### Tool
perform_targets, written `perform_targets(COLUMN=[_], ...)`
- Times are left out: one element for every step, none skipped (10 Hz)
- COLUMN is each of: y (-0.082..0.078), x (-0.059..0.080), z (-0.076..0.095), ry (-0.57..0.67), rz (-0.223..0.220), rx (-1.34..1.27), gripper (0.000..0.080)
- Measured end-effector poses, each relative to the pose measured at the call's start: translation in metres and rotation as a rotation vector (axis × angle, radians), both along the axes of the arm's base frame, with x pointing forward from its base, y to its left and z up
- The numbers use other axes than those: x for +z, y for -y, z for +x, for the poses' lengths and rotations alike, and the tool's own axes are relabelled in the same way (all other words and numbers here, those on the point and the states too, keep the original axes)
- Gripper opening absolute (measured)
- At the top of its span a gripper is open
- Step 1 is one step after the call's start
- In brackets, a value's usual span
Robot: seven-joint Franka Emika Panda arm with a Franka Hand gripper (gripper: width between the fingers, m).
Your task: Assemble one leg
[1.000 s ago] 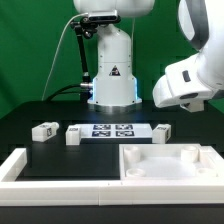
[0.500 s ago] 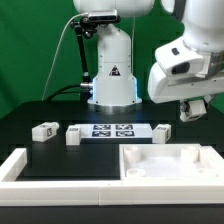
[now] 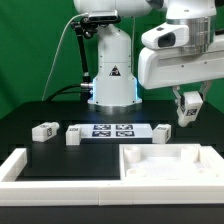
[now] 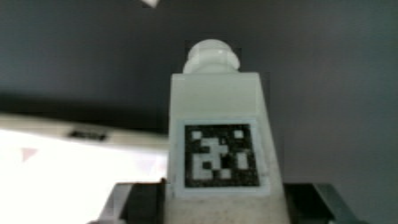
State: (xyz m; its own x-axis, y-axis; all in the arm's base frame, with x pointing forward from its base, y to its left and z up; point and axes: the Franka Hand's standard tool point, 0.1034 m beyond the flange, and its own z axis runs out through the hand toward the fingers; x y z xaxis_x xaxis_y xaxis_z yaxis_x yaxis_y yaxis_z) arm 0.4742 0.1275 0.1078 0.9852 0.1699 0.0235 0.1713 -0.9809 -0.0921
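The arm [image 3: 185,50] has turned its wrist — its claw [image 3: 188,110] pinches a leg [image 4: 217,120], fingertips [image 4: 132,206] mostly cut off.

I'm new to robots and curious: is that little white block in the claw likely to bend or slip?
Probably stiff: the leg shows straight, flat sides in the gripper. Likely light, being small beside the arm. Its flat faces should resist rolling, though the smooth-looking finish might slip.

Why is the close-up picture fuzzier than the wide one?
Wrist view: the leg sits very close to the lens, so its tag and the background are soft, likely out of focus. Exterior view: crisper, against a green backdrop, with a bluish glow on the robot base.
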Motion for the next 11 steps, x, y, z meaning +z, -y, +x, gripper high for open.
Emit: perform_targets(y=[0.001, 0.002, 0.005, 0.006, 0.006, 0.006, 0.006, 0.006, 0.006, 0.003, -0.001], x=[-0.001, 0.004, 0.008, 0.012, 0.009, 0.009, 0.009, 0.009, 0.009, 0.009, 0.008], z=[0.001, 0.018, 0.030, 0.035, 0.031, 0.032, 0.032, 0.032, 0.036, 0.051, 0.069], ry=[0.049, 0.145, 0.211, 0.278, 0.260, 0.262, 0.262, 0.262, 0.265, 0.279, 0.290], rz=[0.004, 0.012, 0.016, 0.020, 0.019, 0.019, 0.019, 0.019, 0.019, 0.024, 0.030], rx=[0.003, 0.051, 0.063, 0.056, 0.059, 0.058, 0.058, 0.058, 0.067, 0.083, 0.101], gripper=[0.0290, 0.0290, 0.0290, 0.0290, 0.0290, 0.0290, 0.0290, 0.0290, 0.0290, 0.0290, 0.0290])
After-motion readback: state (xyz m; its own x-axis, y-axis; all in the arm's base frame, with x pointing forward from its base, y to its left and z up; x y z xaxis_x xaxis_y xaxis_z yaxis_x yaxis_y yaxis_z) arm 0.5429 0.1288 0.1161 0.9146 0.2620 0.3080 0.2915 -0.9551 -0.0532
